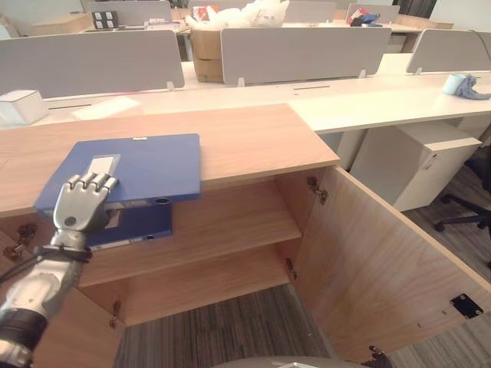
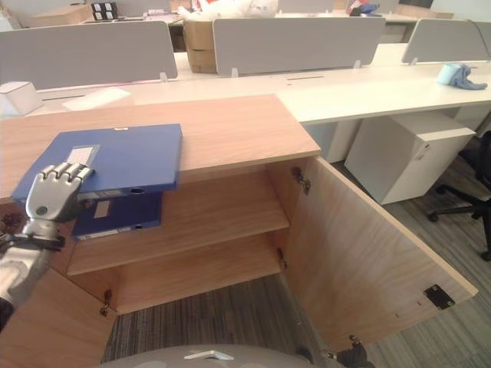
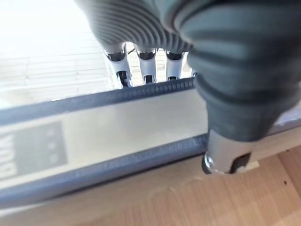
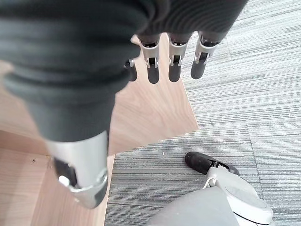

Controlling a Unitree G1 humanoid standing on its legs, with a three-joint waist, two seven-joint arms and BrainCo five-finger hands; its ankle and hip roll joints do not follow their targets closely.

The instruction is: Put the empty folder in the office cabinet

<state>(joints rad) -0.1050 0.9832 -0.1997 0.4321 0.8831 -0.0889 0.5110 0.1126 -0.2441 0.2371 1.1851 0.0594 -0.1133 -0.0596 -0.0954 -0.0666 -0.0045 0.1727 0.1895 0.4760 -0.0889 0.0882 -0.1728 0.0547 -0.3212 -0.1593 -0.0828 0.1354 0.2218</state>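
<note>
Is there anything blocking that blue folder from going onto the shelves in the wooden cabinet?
Nothing visible does. The left hand grips the blue folder at the front edge of the cabinet top. The cabinet door below stands swung wide open, and the upper shelf shows bare wood. The right hand hangs relaxed above the carpet.

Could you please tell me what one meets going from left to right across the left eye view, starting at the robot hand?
Left robot hand gripping the blue lever-arch folder → bare top of the light wooden office cabinet → its open wooden door → white pedestal drawer unit.
</note>
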